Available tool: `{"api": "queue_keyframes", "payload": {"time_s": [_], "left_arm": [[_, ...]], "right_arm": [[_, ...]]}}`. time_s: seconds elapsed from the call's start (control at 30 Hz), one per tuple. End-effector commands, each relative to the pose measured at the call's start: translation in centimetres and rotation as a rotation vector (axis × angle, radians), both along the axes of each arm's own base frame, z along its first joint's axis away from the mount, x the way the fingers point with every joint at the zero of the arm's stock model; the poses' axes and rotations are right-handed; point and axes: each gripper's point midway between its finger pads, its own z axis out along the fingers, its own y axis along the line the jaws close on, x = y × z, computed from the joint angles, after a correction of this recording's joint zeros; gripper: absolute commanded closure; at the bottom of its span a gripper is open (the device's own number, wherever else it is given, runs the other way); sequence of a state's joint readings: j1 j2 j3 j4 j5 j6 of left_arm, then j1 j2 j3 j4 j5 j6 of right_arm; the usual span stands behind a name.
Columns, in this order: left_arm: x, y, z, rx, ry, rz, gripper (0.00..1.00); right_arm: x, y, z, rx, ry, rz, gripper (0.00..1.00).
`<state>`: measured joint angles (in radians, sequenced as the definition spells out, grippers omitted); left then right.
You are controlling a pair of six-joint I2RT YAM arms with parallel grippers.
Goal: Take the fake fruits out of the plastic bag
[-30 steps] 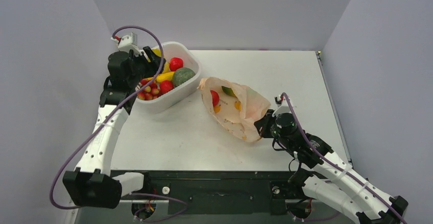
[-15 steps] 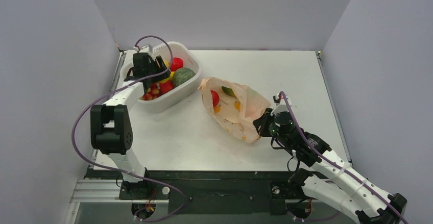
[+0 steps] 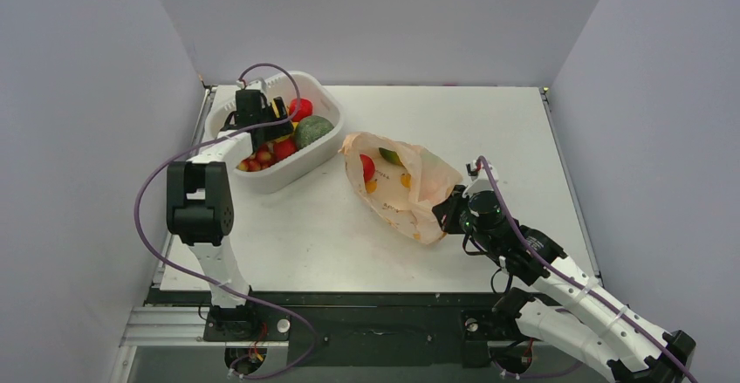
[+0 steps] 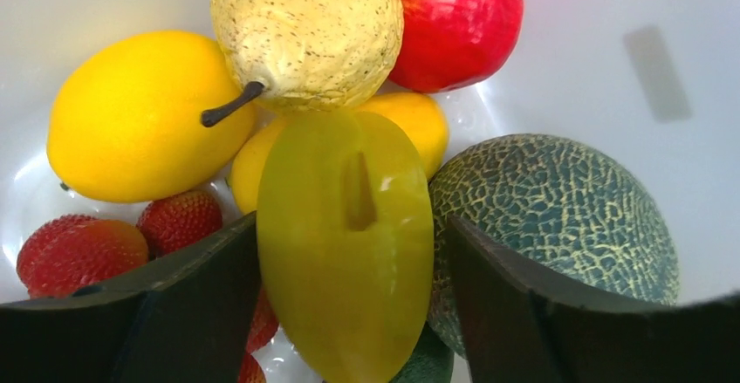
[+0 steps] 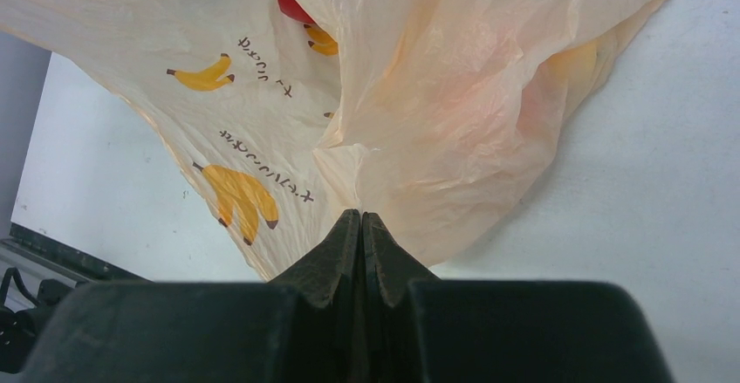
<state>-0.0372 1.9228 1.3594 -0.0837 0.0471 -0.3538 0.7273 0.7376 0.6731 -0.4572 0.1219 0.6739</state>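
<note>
The plastic bag [image 3: 410, 193] lies crumpled at mid-table, pale peach with banana prints [image 5: 236, 193]. Through it show a red fruit [image 3: 367, 167], a green one [image 3: 390, 155] and an orange one [image 3: 406, 180]. My right gripper [image 3: 447, 211] is shut on the bag's near end [image 5: 360, 217]. My left gripper [image 3: 277, 119] reaches into the white basket [image 3: 292, 172]. Its jaws stand round a glossy yellow-green fruit [image 4: 345, 243], the left finger against it, with a narrow gap on the right side.
The basket holds a lemon [image 4: 131, 117], a speckled pear [image 4: 305, 30], a red apple [image 4: 458, 21], lychees [image 4: 179, 217] and a dull dark-green melon [image 4: 558, 208]. Grey walls close in the table on the left, back and right.
The left arm has stretched forward and lowered its gripper into the basket, and its jaws have widened round the yellow-green fruit. The right gripper holds the bag as before.
</note>
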Motion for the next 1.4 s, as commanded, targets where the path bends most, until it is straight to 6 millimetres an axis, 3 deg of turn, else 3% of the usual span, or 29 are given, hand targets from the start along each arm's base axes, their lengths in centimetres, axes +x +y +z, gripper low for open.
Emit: {"api": "queue_keyframes", "payload": {"time_s": [0.0,0.17,0.3,0.4,0.43,0.47,0.5,0.53,0.6,0.7,0.73,0.77,0.8,0.83,0.87,1.0,1.13,1.2,1.23,1.27,1.3,1.33,1.37], "left_arm": [[0.4,0.8,1.1,0.032,-0.001,0.013,0.22],[-0.4,1.0,5.3,0.042,-0.059,0.016,0.11],[-2.0,0.3,11.3,0.01,-0.144,-0.012,0.1],[-4.9,-1.0,15.9,-0.063,-0.196,-0.056,0.1],[-6.0,-2.2,16.2,-0.106,-0.193,-0.103,0.1],[-7.4,-3.1,18.2,-0.149,-0.228,-0.126,0.1],[-9.0,-4.8,17.5,-0.192,-0.207,-0.188,0.1],[-10.7,-5.7,19.4,-0.222,-0.253,-0.213,0.1],[-14.4,-8.9,19.8,-0.26,-0.268,-0.302,0.1],[-21.3,-15.3,19.5,-0.336,-0.302,-0.448,0.11],[-22.9,-16.4,17.8,-0.348,-0.275,-0.465,0.11],[-25.6,-18.6,19.6,-0.397,-0.335,-0.513,0.12],[-26.4,-19.0,18.5,-0.394,-0.334,-0.487,0.12],[-29.3,-21.0,20.1,-0.444,-0.379,-0.56,0.13],[-31.3,-22.2,20.1,-0.443,-0.39,-0.588,0.13],[-36.3,-24.3,22.6,-0.398,-0.475,-0.665,0.14],[-39.5,-26.8,23.8,-0.343,-0.534,-0.726,0.14],[-39.6,-29.5,22.4,-0.278,-0.506,-0.758,0.14],[-39.6,-30.1,23.2,-0.264,-0.502,-0.76,0.14],[-39.1,-31.2,21.2,-0.189,-0.464,-0.757,0.16],[-38.8,-31.8,21.9,-0.187,-0.467,-0.745,0.18],[-38.2,-32.4,20.6,-0.144,-0.444,-0.718,0.21],[-37.8,-32.7,21.0,-0.147,-0.446,-0.696,0.25]], "right_arm": [[0.7,0.5,1.9,0.033,-0.051,0.004,1.0],[0.4,0.5,2.2,0.057,-0.057,0.01,1.0],[0.2,0.4,2.5,0.042,-0.054,0.018,1.0],[-0.1,0.3,2.8,0.046,-0.054,0.024,1.0],[-0.2,0.3,3.0,0.049,-0.055,0.027,1.0],[-0.4,0.2,3.4,0.057,-0.061,0.03,1.0],[-0.5,0.2,3.7,0.059,-0.064,0.034,1.0],[-0.8,-0.1,4.3,0.057,-0.076,0.04,1.0],[-1.0,-0.6,5.4,0.037,-0.095,0.041,1.0],[-1.2,-1.6,6.8,-0.01,-0.116,0.039,1.0],[-1.4,-1.8,7.6,-0.02,-0.132,0.047,1.0],[-1.5,-1.7,8.0,-0.021,-0.137,0.058,1.0],[-1.5,-1.6,8.5,-0.022,-0.149,0.069,1.0],[-1.6,-1.3,8.6,-0.02,-0.144,0.09,1.0],[-1.8,-0.9,8.8,-0.014,-0.144,0.114,1.0],[-2.3,0.2,8.8,0.028,-0.135,0.164,1.0],[-2.3,-0.1,8.0,0.039,-0.132,0.14,1.0],[-2.5,-0.1,7.7,0.047,-0.124,0.141,1.0],[-2.6,-0.1,7.5,0.053,-0.12,0.139,1.0],[-2.7,0.0,7.5,0.059,-0.118,0.145,1.0],[-2.8,0.0,7.4,0.063,-0.115,0.145,1.0],[-2.9,-0.1,7.4,0.068,-0.118,0.146,1.0],[-3.0,-0.1,7.2,0.069,-0.114,0.144,1.0]]}}
